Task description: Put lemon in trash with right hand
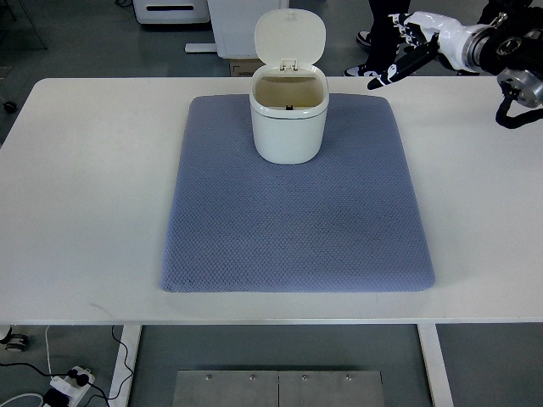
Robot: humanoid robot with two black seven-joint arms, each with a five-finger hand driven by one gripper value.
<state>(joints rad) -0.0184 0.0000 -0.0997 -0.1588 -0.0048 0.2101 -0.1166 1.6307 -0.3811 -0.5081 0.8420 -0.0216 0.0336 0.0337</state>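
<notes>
A small white trash bin (288,123) stands at the far middle of the blue-grey mat (297,229), its lid flipped up and open. I see no lemon on the mat or table, and the inside of the bin is dark and shows nothing clearly. My right hand (405,52) hangs in the air at the upper right, right of the bin and above the table's far edge. Its black and white fingers (386,75) are stretched out and hold nothing. The left arm does not show.
The white table (85,212) carries the mat. Beyond its far edge stand a white cabinet (233,25), a cardboard box (242,66) and a person's feet (366,52). Cables and a power strip (68,381) lie on the floor at the lower left.
</notes>
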